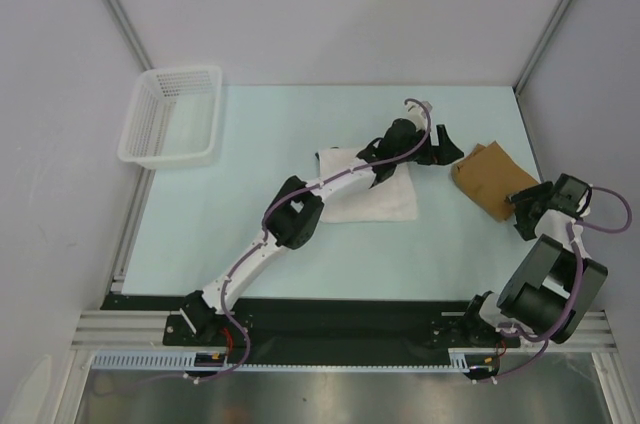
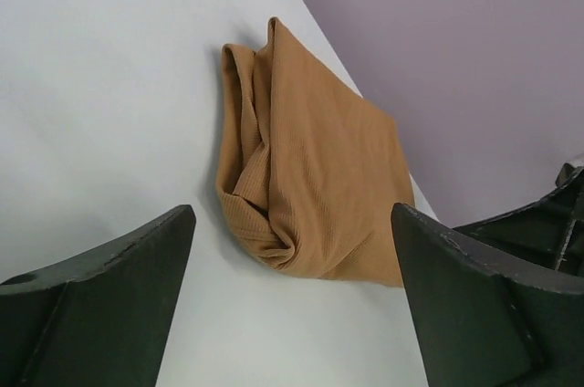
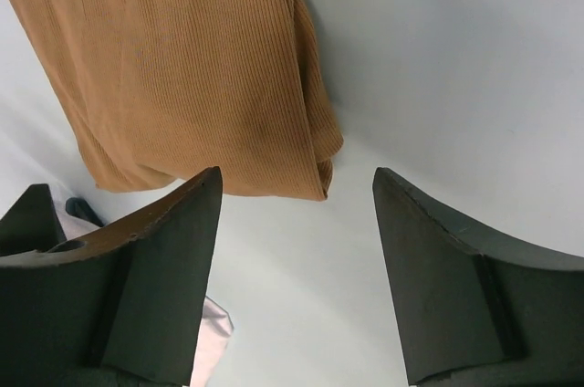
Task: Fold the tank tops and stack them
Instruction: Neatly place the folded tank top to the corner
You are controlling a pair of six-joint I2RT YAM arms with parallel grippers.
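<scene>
The tan-brown tank top (image 1: 491,179) lies folded at the right of the table; it also fills the middle of the left wrist view (image 2: 319,177) and the top of the right wrist view (image 3: 182,67). A white folded tank top (image 1: 365,194) lies mid-table, partly under the left arm. My left gripper (image 1: 440,149) hovers just left of the tan top, open, nothing between its fingers (image 2: 119,305). My right gripper (image 1: 527,209) sits at the tan top's near right corner, open and empty, with its fingers (image 3: 155,268) just short of the cloth edge.
A white lattice basket (image 1: 172,114) stands at the table's far left corner. Grey walls with metal frame posts close in the table on three sides. The right arm's base (image 1: 445,331) is near the front right edge.
</scene>
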